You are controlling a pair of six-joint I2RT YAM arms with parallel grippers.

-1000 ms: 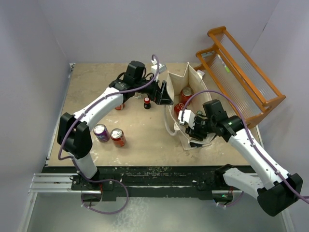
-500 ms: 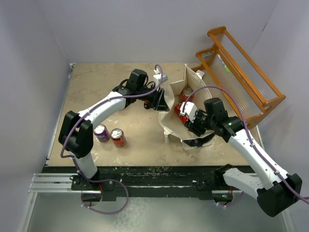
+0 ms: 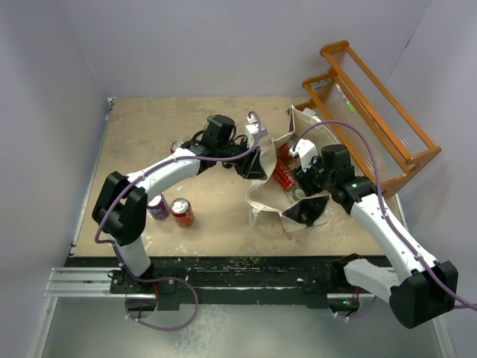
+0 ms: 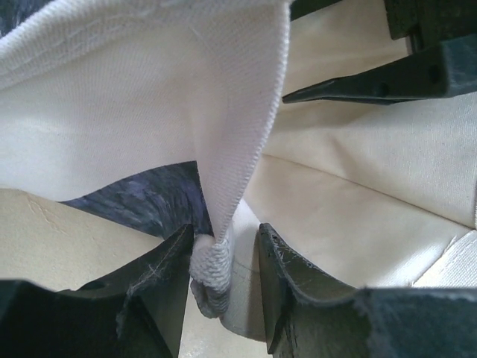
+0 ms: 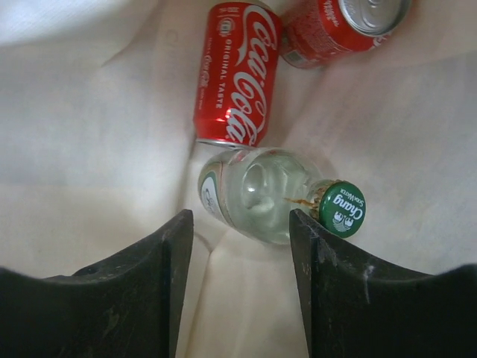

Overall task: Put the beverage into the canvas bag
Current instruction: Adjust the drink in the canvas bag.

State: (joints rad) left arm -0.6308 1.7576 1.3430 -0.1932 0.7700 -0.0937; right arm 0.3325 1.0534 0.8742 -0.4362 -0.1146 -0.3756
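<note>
A large cream canvas bag (image 3: 262, 195) lies slumped and crumpled on the right half of the bench, its mouth gaping upward. The left tool (image 4: 223, 257) pinches a fold of its rim. Inside, a clear glass bottle (image 5: 257, 195) with a green cap lies on its side, touching a red cola can (image 5: 235, 74). A second red can (image 5: 343, 26) lies just beside.

my top camera looks down from behind the arms over the whole table (image 3: 149, 134); both wrist cameras sit very close, sharing the canvas bag (image 3: 262, 198) with it
</note>
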